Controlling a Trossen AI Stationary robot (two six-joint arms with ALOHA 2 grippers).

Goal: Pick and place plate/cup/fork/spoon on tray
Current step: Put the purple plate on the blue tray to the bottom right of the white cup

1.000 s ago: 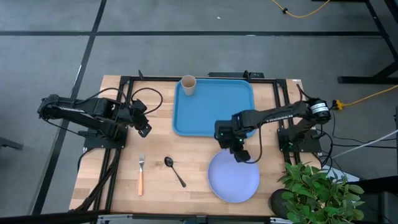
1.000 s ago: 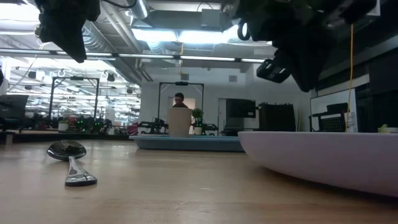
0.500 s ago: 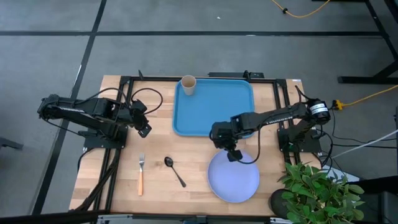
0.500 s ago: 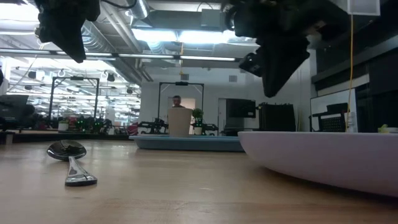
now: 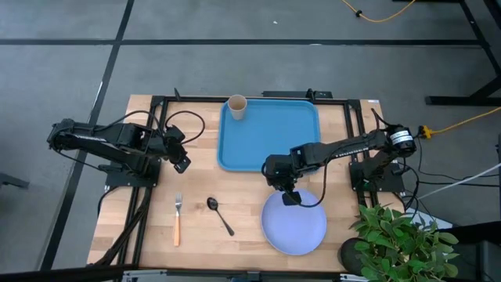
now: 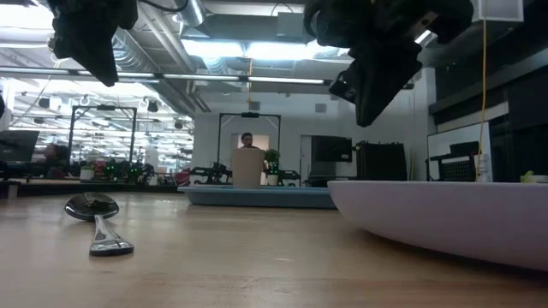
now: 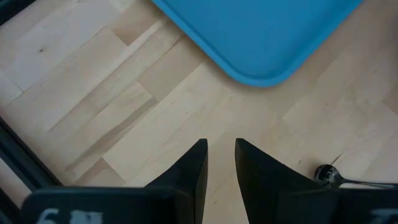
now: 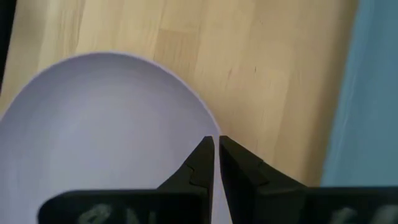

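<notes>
The pale lavender plate [image 5: 294, 223] lies flat on the wooden table at the near right. My right gripper [image 5: 288, 197] hovers above the plate's far left rim [image 8: 186, 93], fingers almost together, touching nothing; the low view shows the gripper [image 6: 366, 103] well above the plate [image 6: 445, 214]. The tan cup [image 5: 236, 106] stands upright in the far left corner of the blue tray [image 5: 270, 137]. The orange-handled fork [image 5: 177, 219] and the dark spoon [image 5: 220, 214] lie on the table near the front left. My left gripper [image 5: 182, 163] waits left of the tray, nearly shut and empty.
A potted green plant [image 5: 399, 235] stands at the table's near right corner. Black frame rails [image 5: 156, 117] run along the table's left, far and right sides. A person [image 6: 247, 137] shows far off in the room behind the cup.
My right gripper has gone toward the table's left edge, from over the plate's far right part to over its far left rim, turning a little on the way. The plate and the other things have stayed where they were.
</notes>
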